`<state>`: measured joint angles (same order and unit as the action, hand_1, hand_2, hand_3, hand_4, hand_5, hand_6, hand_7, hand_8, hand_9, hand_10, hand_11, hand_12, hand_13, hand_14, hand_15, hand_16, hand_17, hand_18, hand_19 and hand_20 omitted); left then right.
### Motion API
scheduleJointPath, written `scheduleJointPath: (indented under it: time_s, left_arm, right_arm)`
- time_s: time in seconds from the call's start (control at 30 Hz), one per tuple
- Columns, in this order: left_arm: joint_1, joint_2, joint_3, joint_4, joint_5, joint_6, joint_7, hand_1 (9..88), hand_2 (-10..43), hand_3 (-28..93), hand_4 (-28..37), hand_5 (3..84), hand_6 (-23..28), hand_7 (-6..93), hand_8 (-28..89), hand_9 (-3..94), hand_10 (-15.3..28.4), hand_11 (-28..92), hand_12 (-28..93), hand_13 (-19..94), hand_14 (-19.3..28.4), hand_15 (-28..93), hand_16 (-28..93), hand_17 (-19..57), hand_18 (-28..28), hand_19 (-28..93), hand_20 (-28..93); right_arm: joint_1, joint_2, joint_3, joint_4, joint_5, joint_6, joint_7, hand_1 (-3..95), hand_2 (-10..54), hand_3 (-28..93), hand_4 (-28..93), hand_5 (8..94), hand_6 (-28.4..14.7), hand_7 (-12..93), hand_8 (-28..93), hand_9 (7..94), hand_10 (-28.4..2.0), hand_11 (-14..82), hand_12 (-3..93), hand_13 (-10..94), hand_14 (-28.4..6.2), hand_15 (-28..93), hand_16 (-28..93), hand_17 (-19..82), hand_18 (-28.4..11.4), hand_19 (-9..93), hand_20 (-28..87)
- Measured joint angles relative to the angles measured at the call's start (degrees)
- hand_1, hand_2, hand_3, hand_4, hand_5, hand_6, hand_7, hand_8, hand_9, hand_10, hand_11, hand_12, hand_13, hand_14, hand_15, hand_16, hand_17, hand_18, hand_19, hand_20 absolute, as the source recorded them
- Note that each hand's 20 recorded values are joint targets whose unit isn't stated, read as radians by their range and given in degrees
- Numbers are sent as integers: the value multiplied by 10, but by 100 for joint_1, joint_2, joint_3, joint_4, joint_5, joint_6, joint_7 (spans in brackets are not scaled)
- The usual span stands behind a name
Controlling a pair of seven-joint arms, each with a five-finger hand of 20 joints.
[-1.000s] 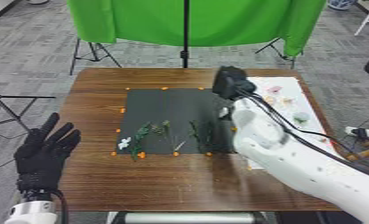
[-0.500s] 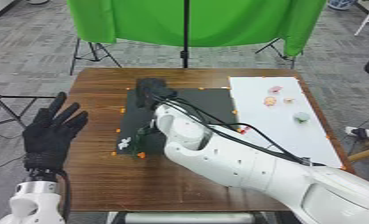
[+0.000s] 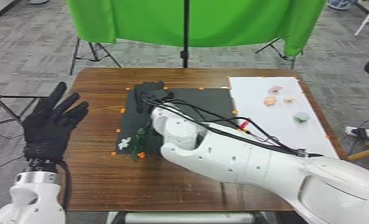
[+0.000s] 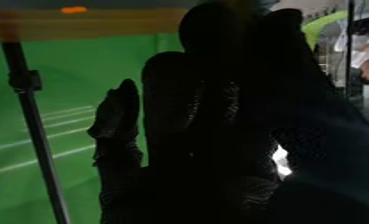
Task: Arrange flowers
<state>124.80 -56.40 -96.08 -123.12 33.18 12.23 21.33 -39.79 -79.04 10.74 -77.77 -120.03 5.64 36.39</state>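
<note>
- Counting four small blossoms (image 3: 269,101) on the white sheet (image 3: 315,142) at right, and one white flower (image 3: 124,143) on the dark mat (image 3: 218,97), left of centre.
- Green stems (image 3: 139,142) lie beside it; I cannot tell how many.
- My right hand (image 3: 151,92) is above the mat's upper left part; I cannot tell its grip.
- My left hand (image 3: 50,125), at left, is spread.
- My right arm (image 3: 234,157) blocks much of the mat.
- A green cloth (image 3: 243,25) hangs at top.

The table (image 3: 118,185) is shiny brown wood. On it are a dull, dark mat (image 3: 211,97) and a smooth white sheet (image 3: 250,92). Behind it hangs green cloth (image 3: 251,25).
</note>
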Motion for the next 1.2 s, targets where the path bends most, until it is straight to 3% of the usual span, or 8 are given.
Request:
scheduleJointPath:
  time_s: [0.27, 0.57, 0.7, 0.83, 0.97, 1.13, 1.2]
  left_arm:
    - [7, 38, 18, 38, -21, -15, 42, 164, 101, 770, -283, 346, 80, 41, -60, 318, 191, 104, 165, 204, 271, 459, -47, -87, 284, 521, 167]
    - [39, 28, 12, 41, -11, -27, 15, 169, 101, 775, -283, 351, 82, 71, -76, 324, 198, 183, 133, 205, 275, 531, -84, -84, 284, 529, 177]
    - [144, -58, -65, 9, 8, -25, -78, 169, 100, 776, -283, 354, 81, 86, -83, 328, 202, 222, 125, 205, 277, 556, -96, -84, 284, 532, 179]
    - [315, -224, -181, -57, 30, -15, -168, 170, 100, 775, -283, 355, 81, 93, -87, 329, 203, 234, 114, 206, 279, 567, -105, -84, 284, 534, 181]
    - [522, -347, -212, -110, 27, -3, -154, 169, 99, 776, -283, 355, 81, 95, -89, 329, 203, 239, 111, 206, 280, 571, -108, -84, 284, 535, 181]
    - [848, -357, -190, -161, -20, 20, 59, 167, 98, 777, -283, 353, 80, 96, -90, 329, 203, 242, 109, 206, 280, 572, -110, -83, 284, 535, 182]
    - [935, -367, -190, -171, -21, 28, 84, 165, 97, 777, -283, 353, 79, 95, -90, 329, 204, 242, 108, 206, 280, 572, -111, -84, 284, 536, 182]
  right_arm:
    - [11, 15, -83, -25, 49, -396, 46, 482, -95, 610, -283, 698, 62, 143, -74, 797, -85, 392, 223, 670, -57, 739, 235, 210, -205, 832, 542]
    - [-102, 52, 79, -76, 33, -543, 89, 447, -95, 640, -283, 701, 59, 144, -122, 791, -95, 411, 198, 659, -67, 758, 220, 205, -212, 831, 548]
    - [-187, 85, 271, -170, 76, -463, 74, 432, -95, 630, -283, 697, 54, 144, -132, 795, -99, 413, 197, 660, -74, 766, 218, 207, -216, 833, 548]
    - [-208, 134, 417, -349, 451, 102, 123, 420, -95, 619, -283, 687, 41, 138, -130, 794, -103, 415, 197, 658, -82, 772, 217, 213, -223, 841, 547]
    - [-239, 269, 697, -792, 686, 641, 252, 398, -95, 643, -283, 636, 22, 133, -125, 760, -109, 402, 187, 628, -92, 767, 204, 200, -228, 831, 536]
    - [-414, 833, 1269, -1883, 789, 690, 312, 362, -95, 689, -283, 592, 14, 137, -125, 691, -134, 344, 161, 578, -106, 725, 165, 169, -222, 777, 500]
    - [-626, 1128, 1693, -2313, 910, 633, 287, 353, -95, 704, -283, 583, 13, 141, -126, 677, -138, 331, 157, 563, -111, 719, 157, 163, -219, 772, 492]
